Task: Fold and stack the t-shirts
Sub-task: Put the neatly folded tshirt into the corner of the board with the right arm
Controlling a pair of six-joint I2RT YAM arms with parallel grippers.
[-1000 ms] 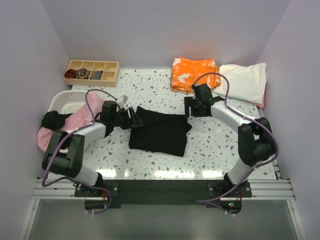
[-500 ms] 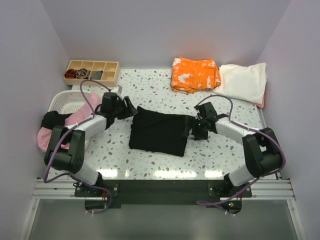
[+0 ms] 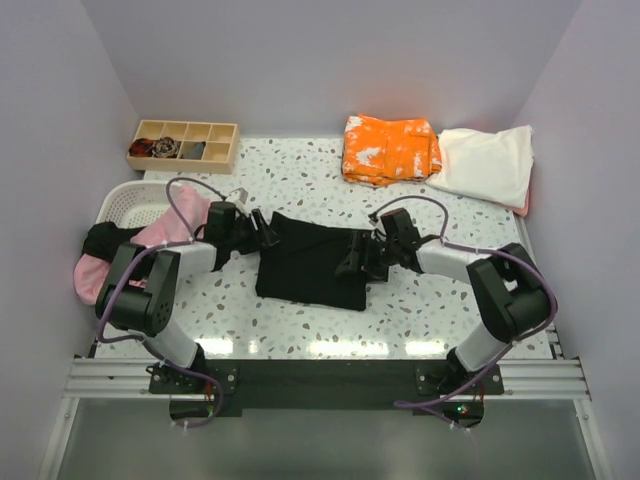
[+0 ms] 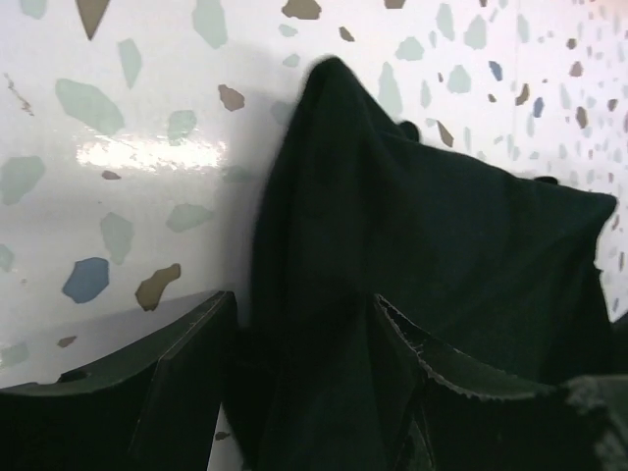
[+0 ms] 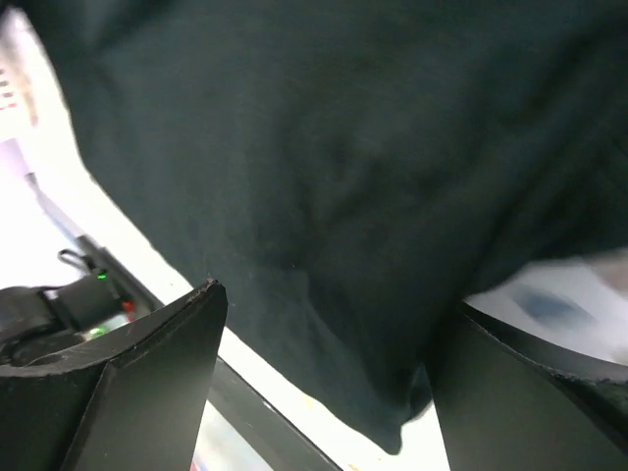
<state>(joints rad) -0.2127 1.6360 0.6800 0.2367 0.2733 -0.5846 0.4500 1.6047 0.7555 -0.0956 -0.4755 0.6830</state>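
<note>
A black t-shirt (image 3: 312,268) lies folded in the middle of the table. My left gripper (image 3: 268,231) sits low at its far left corner. In the left wrist view, that gripper (image 4: 304,299) is open with the black cloth (image 4: 442,226) running up between its fingers. My right gripper (image 3: 355,263) rests over the shirt's right edge. Seen from the right wrist, it (image 5: 339,299) is wide open, and a black fold (image 5: 324,128) hangs between the fingers. An orange white-blotched t-shirt (image 3: 390,148) and a cream one (image 3: 487,163) lie folded at the back right. A pink one (image 3: 150,240) drapes over the basket.
A white slotted basket (image 3: 122,202) stands at the left edge with dark cloth (image 3: 103,240) spilling out beside the pink shirt. A wooden compartment tray (image 3: 184,144) sits at the back left. Walls close in the table on three sides.
My right gripper came down and moved left onto the black shirt's right edge, opening wider. My left gripper lifted off the far left corner, then returned to it. The shirt's right side looks tucked in.
</note>
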